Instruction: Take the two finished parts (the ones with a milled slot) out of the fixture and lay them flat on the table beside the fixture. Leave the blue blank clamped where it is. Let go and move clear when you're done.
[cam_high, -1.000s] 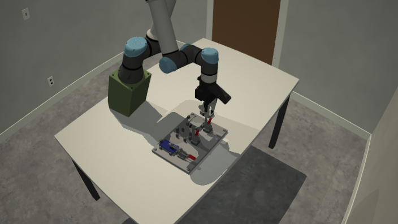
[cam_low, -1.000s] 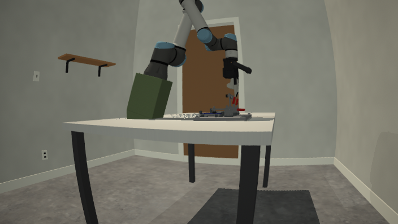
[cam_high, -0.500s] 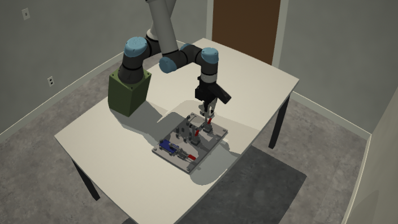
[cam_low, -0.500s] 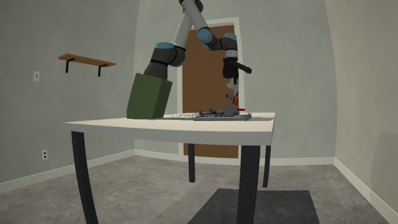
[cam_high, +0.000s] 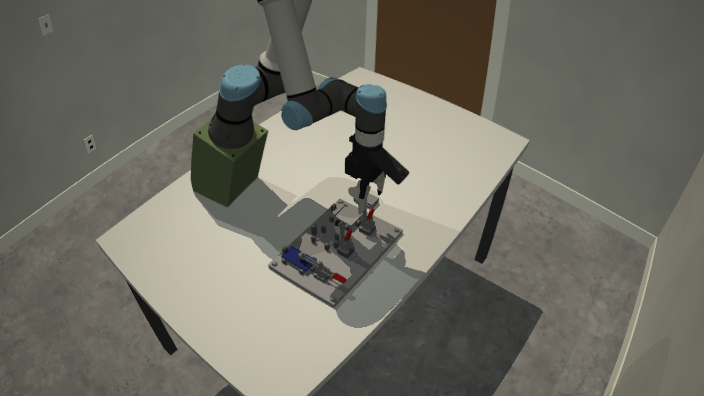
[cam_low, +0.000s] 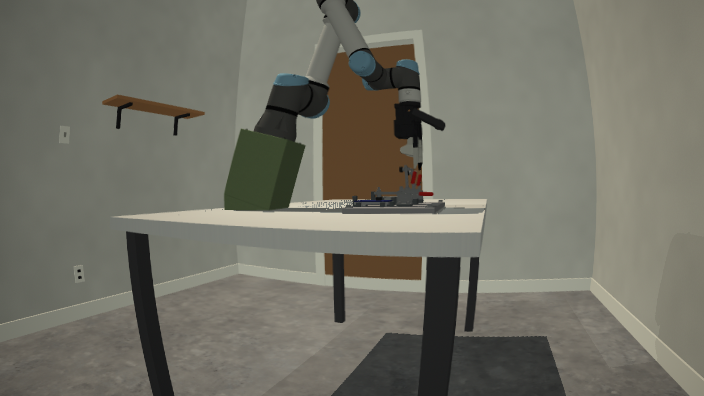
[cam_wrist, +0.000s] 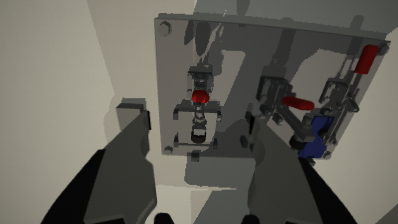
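Observation:
The fixture (cam_high: 300, 280) (cam_low: 390, 210) (cam_wrist: 165, 75) lies on the table. A pale part (cam_high: 349, 216) (cam_wrist: 185, 126) sits among pins at its far station, under a raised clamp arm. A grey block (cam_high: 373, 201) (cam_wrist: 125, 112) lies flat on the table just off that end; its slot is not discernible, and a finger partly hides it in the wrist view. No part shows at the middle station. The blue blank (cam_high: 289, 256) (cam_wrist: 315, 145) is under its lowered clamp. My gripper (cam_high: 371, 202) (cam_low: 419, 166) (cam_wrist: 200, 114) is open and empty above the far station.
The far clamp's red handle (cam_high: 370, 214) (cam_wrist: 200, 96) and the middle one (cam_high: 348, 235) (cam_wrist: 298, 103) stand up near my fingers. The blank's red handle (cam_high: 339, 278) (cam_wrist: 366, 59) lies low. The green pedestal (cam_high: 227, 172) (cam_low: 260, 170) carries the arm.

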